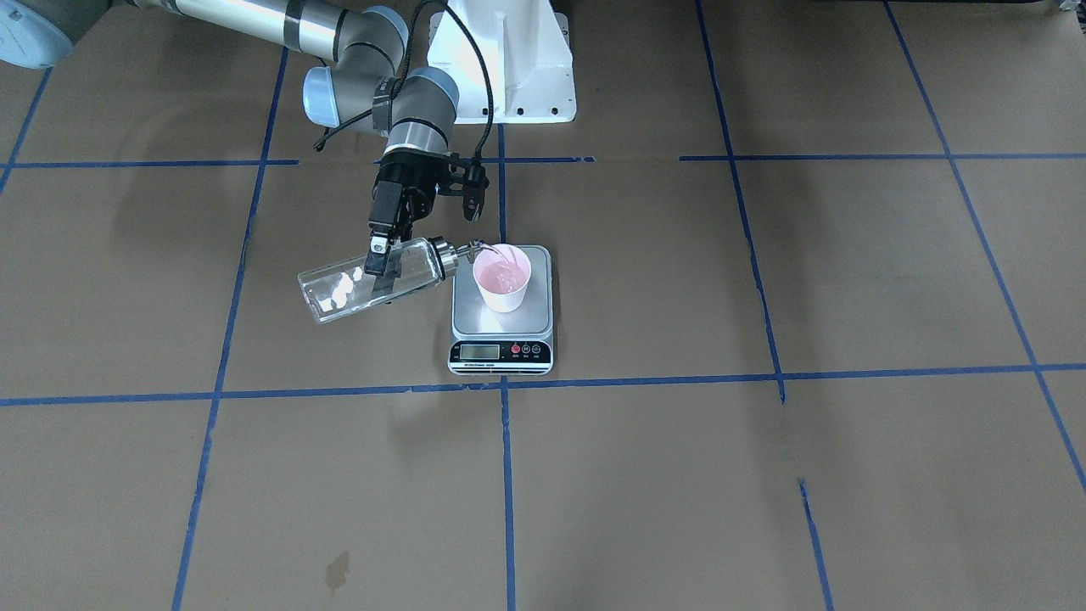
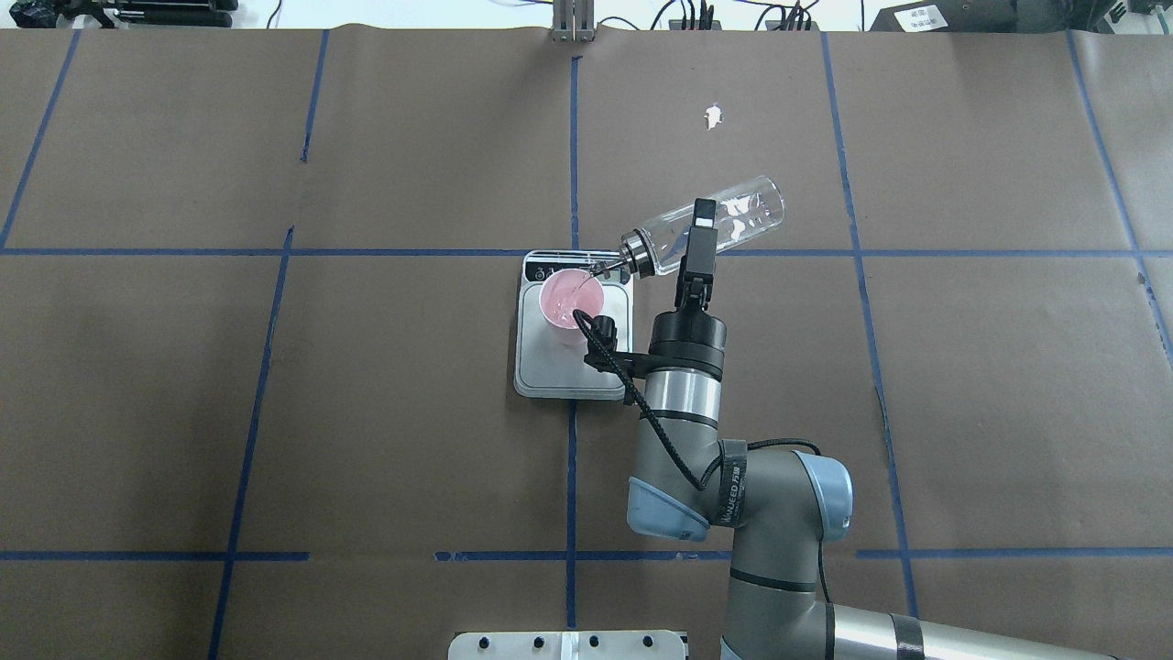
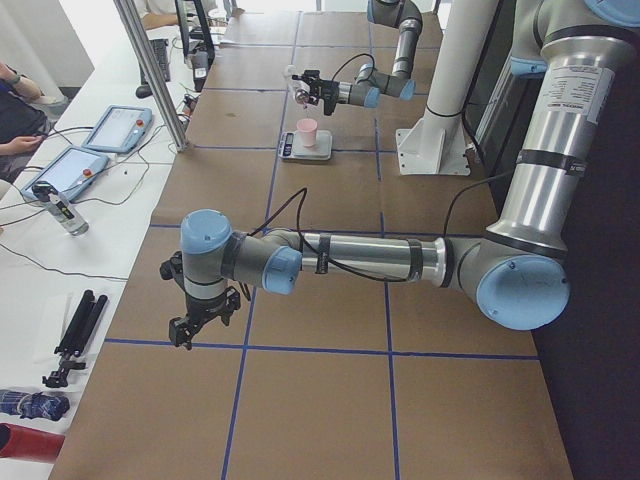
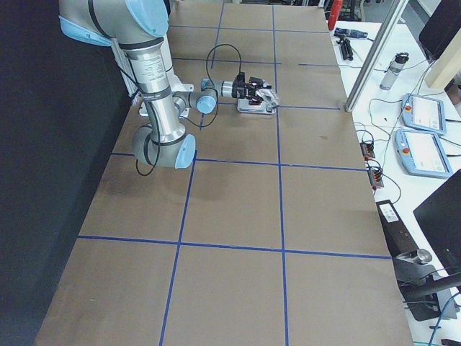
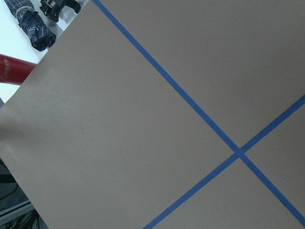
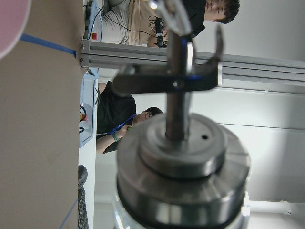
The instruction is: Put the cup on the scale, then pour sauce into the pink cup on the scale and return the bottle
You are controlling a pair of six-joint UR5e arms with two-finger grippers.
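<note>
Table [image 2: 367, 412]: brown paper, blue tape grid. All bearings taken from the overhead view, 12 o'clock pointing away from the robot.

White pedestal [image 1: 501, 59] at 6 o'clock of the table's centre.

Right arm [image 2: 683, 403] comes in from 5 o'clock and reaches toward 12. Its wrist and black camera bracket [image 2: 600, 332] hang over the 3 o'clock side of the scale and cover the cup's 5 o'clock rim from above.

Left arm [image 3: 370, 262] is well apart, out over the table's 9 o'clock end. Left gripper [image 3: 197, 328] points down above bare paper near a tape crossing. It shows only in the side view, its jaws wide open.

Scale [image 1: 501, 327] at table centre, display strip toward 12 o'clock.

Bottle [image 2: 747, 215] lies at the scale's 2 o'clock, held off the table and tipped nearly level, base toward 2 o'clock, cap [image 6: 183, 171] toward 8. Right gripper [image 2: 698, 240] has its jaws clamped across the glass body at mid-length.

Cup [image 1: 502, 284] stands upright on the platform's 12 o'clock half, inside its edges.

Spout [image 1: 475, 249] sits just over the cup's 2 o'clock rim. Sauce [image 2: 564, 291], clear, runs from it and lies in the cup.

Small mark: white fleck [image 2: 713, 115] on the paper at the bottle's 12 o'clock.

Off the table past its 12 o'clock edge: tablets [image 3: 65, 170], black tripod [image 3: 75, 335]. Two seated people [image 6: 143, 119] show beyond the cap in the right wrist view.
</note>
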